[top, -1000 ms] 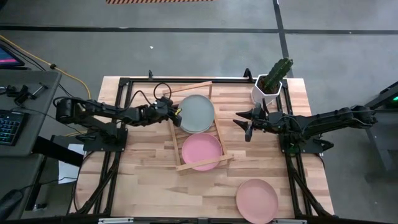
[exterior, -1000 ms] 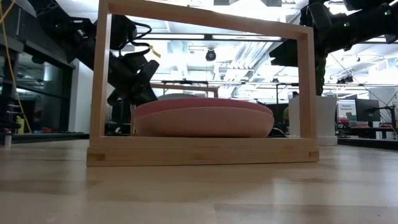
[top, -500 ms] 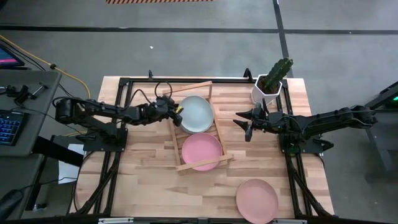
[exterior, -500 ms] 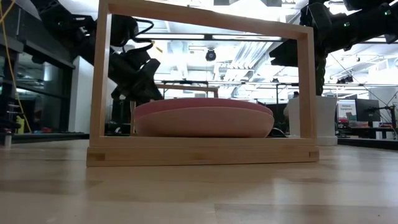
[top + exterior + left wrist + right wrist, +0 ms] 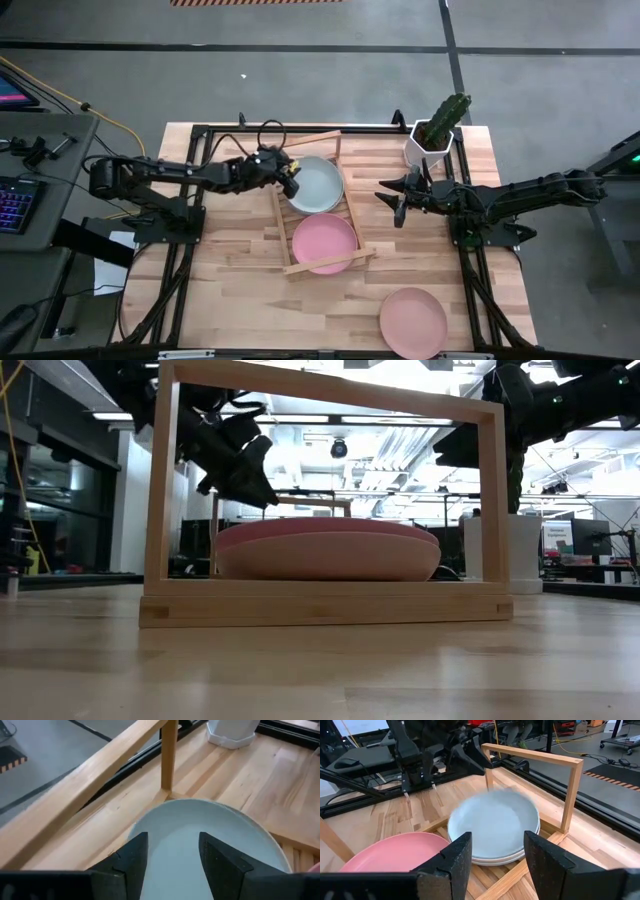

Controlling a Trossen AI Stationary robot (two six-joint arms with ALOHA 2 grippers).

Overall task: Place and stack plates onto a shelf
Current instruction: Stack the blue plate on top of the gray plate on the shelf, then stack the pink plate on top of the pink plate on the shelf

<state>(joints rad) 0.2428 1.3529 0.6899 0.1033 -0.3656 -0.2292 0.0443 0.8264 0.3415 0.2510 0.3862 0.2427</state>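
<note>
A stack of pale mint-blue plates (image 5: 320,183) lies on the far half of the wooden shelf (image 5: 318,266). A pink plate (image 5: 324,243) lies on the shelf's near half. Another pink plate (image 5: 413,321) rests on the table near the front right. My left gripper (image 5: 290,178) hangs open above the left rim of the pale stack (image 5: 200,835), clear of it. My right gripper (image 5: 393,200) waits open to the right of the shelf, facing the stack (image 5: 495,825).
A white pot with a cactus (image 5: 432,140) stands at the far right, just behind my right arm. The shelf's raised frame rails (image 5: 160,490) stand around the plates. Bare tabletop lies left of the shelf and along the front.
My left gripper has opened and let go of the top pale plate, which now lies flat on the stack. The gripper has then risen above the stack's left rim. My right gripper has kept still.
</note>
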